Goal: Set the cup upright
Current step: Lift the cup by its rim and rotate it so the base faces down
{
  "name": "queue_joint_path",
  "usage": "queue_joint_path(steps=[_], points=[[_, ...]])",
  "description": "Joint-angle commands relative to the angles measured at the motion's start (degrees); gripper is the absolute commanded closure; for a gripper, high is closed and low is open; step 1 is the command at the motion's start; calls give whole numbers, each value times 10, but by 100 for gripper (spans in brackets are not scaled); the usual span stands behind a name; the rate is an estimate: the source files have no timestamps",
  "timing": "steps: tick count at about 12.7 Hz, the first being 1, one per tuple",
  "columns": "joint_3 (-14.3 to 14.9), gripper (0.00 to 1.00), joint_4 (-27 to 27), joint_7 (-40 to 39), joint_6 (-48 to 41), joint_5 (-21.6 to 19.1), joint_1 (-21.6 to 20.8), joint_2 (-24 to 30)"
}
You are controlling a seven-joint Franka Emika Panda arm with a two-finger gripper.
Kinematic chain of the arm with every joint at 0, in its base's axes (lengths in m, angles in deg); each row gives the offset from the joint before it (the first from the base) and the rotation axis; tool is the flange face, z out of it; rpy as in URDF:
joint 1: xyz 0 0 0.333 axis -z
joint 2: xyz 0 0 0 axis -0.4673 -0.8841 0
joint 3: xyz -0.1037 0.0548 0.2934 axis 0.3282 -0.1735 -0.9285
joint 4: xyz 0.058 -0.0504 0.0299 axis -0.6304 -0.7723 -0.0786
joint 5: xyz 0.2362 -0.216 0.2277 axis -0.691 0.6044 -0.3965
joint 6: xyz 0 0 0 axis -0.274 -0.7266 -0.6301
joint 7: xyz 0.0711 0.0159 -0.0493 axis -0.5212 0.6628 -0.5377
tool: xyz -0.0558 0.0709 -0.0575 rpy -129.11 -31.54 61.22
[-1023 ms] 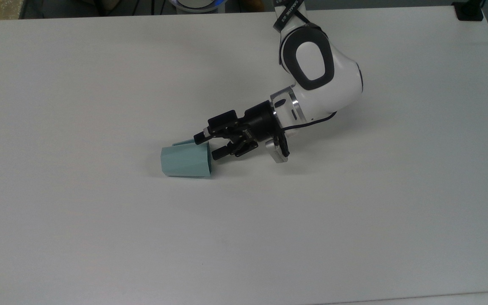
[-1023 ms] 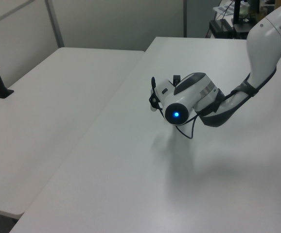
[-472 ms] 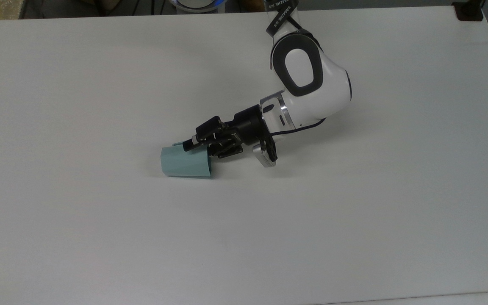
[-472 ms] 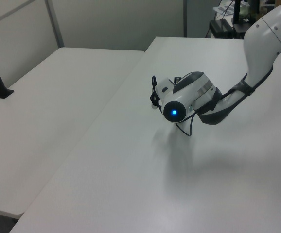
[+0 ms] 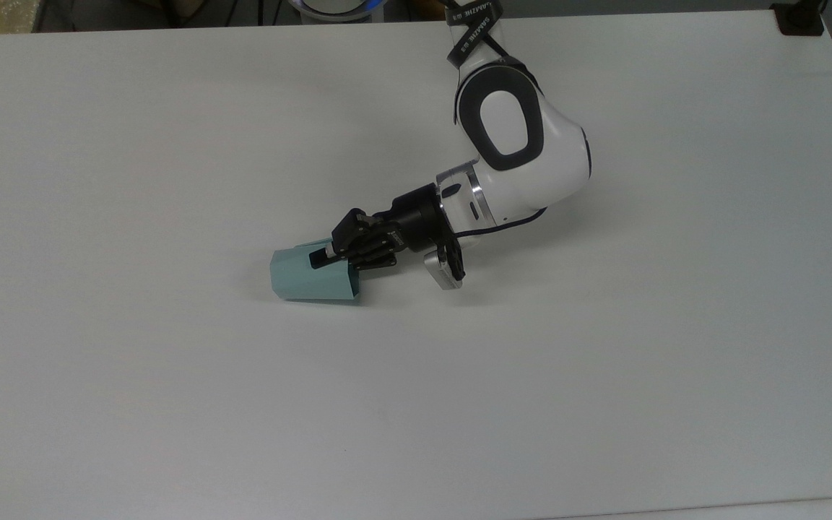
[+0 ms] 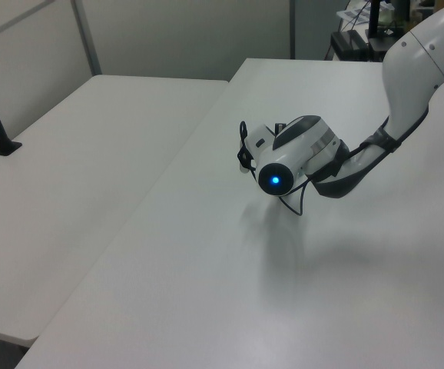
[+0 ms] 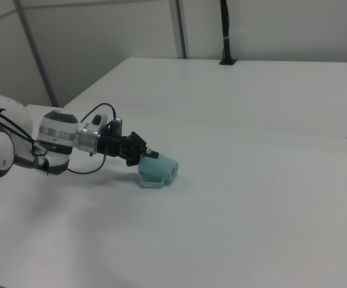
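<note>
Top view: cup (image 5: 308, 283) on its side on the white table (image 5: 170, 404), just left of centre, wide rim toward the top view's right, narrower base toward the top view's left. Arm (image 5: 510, 152) reaching in from the top edge, wrist angled down toward the top view's left. Gripper (image 5: 323, 258) at the cup's rim, one finger (image 5: 321, 258) laid over the upper wall; the other hidden. Jaws narrowed about the cup's wall, though firm contact could not be confirmed.

Left view: arm (image 6: 418, 73) seen end-on from behind, a blue light (image 6: 274, 181) glowing on the wrist. Table (image 6: 191, 292) bare in the foreground; second table (image 6: 76, 177) alongside at the left view's left.

Right view: cup (image 7: 157, 170) lying tilted on the table (image 7: 251, 228), rim toward the gripper (image 7: 152, 155), handle resting on the surface. Fingertips at the rim's top edge.
</note>
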Motion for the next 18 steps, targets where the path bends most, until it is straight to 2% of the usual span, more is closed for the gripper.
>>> queue_joint_path(steps=[1,2,5,7,9,11,13,14,16,18], points=[[-4,100,1,13,12,-3,5,0],[-2,100,4,8,11,-16,5,13],[-2,100,4,-25,11,-96,24,88],[-2,100,0,-22,20,-168,44,142],[-2,100,-32,-17,55,-224,62,195],[-1,100,-88,-19,95,-284,83,262],[1,100,-170,-64,135,-403,116,355],[2,100,-208,-128,143,-474,134,395],[13,100,-249,-220,156,-568,160,436],[39,100,-293,-304,177,-639,173,457]])
